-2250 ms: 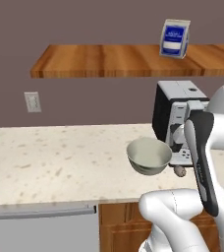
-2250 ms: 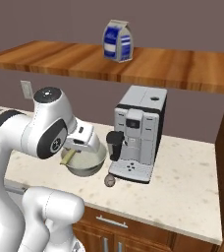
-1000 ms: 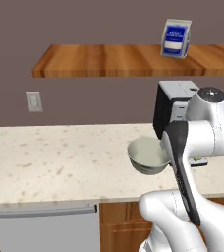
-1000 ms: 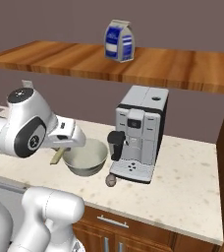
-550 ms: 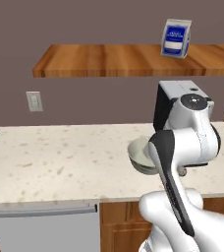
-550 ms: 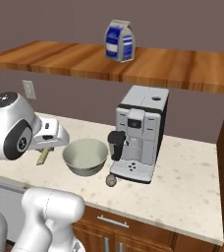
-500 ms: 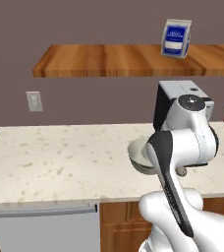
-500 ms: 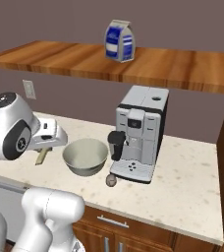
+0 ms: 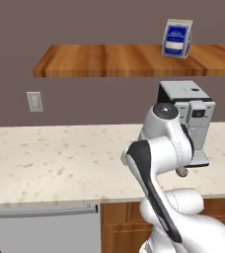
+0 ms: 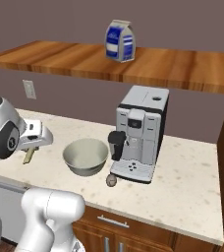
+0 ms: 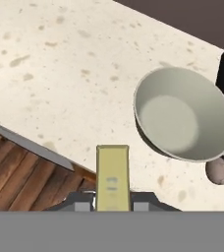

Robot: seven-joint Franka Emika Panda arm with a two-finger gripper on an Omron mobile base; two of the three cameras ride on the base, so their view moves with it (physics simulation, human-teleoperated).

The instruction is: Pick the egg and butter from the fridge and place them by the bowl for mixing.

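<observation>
Two fingers clamped on butter, above counter edge; bowl nearby, egg beside it.

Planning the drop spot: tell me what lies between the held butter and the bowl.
Bare speckled counter. In the hand view, nothing lies between the butter clamped in the fingers and the bowl; the egg sits beside the bowl.

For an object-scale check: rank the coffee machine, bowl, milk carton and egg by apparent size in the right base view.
1. coffee machine
2. bowl
3. milk carton, which sits farther back, so its true size against the bowl is unsure
4. egg
</observation>
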